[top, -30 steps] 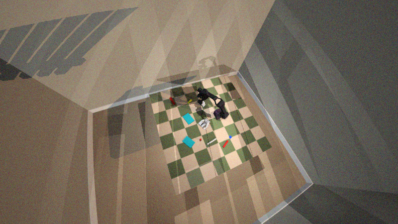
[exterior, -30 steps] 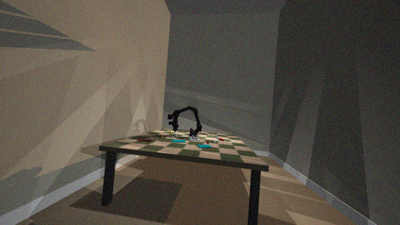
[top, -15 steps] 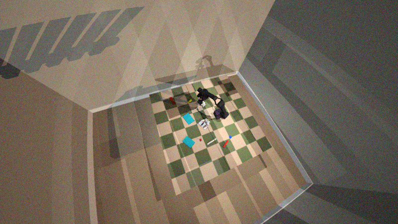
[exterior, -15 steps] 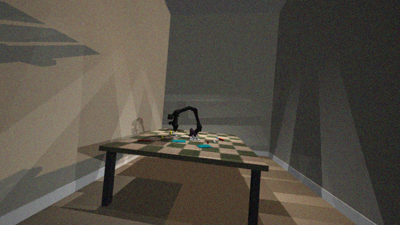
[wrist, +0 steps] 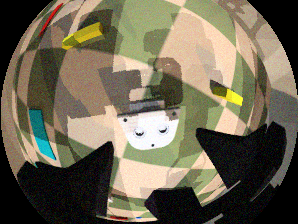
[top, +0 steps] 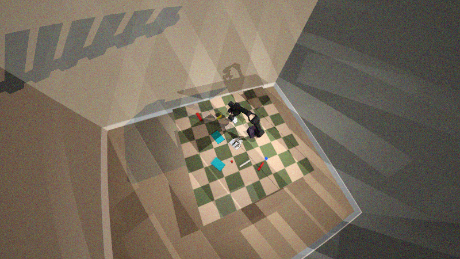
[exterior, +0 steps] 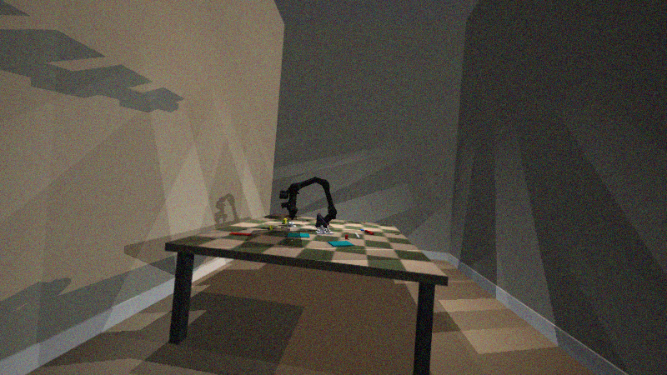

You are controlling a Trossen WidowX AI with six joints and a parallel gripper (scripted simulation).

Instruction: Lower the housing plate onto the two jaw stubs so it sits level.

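Observation:
A white plate (wrist: pixel 153 141) (top: pixel 234 120) (exterior: pixel 291 225) lies below my gripper. In the wrist view it has one straight edge, a rounded opposite edge and two round features near its middle. A narrow grey part (wrist: pixel 146 105) shows beyond its straight edge. The jaws and stubs cannot be told apart, and whether the plate is fully level and closed cannot be judged. My gripper (wrist: pixel 156 139) (exterior: pixel 292 217) is open and empty above the plate, its dark fingers wide apart on either side of it in the wrist view.
A white assembly (top: pixel 236 143) (exterior: pixel 323 230) stands near the arm's base. Yellow pieces (wrist: pixel 87 35) (wrist: pixel 234 96) lie on both sides of the plate. Two teal pads (top: pixel 218 137) (top: pixel 218 163), red bars (top: pixel 199 116) (top: pixel 260 166), a white bar (top: pixel 245 163) and a blue piece (top: pixel 266 158) lie around.

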